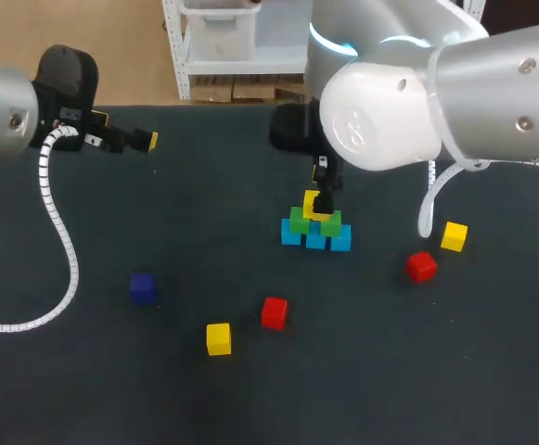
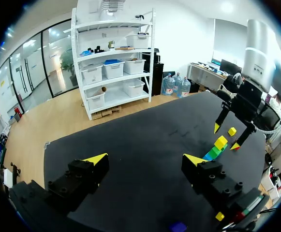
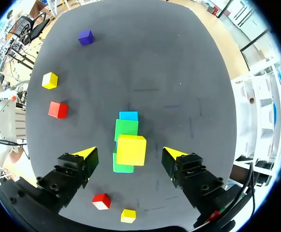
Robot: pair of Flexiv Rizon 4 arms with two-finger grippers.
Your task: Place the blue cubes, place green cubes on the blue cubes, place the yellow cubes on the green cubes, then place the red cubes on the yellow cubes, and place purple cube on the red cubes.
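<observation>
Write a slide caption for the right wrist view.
Open right claw straddling the yellow cube atop two green cubes.

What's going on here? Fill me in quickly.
The right tool hangs open over a small stack: blue cubes at the bottom, green cubes on them, one yellow cube on top, sitting between its fingers without touching them. The left tool is open and empty, off at the table's left side. Two red cubes, two more yellow cubes and the purple cube lie loose.
</observation>
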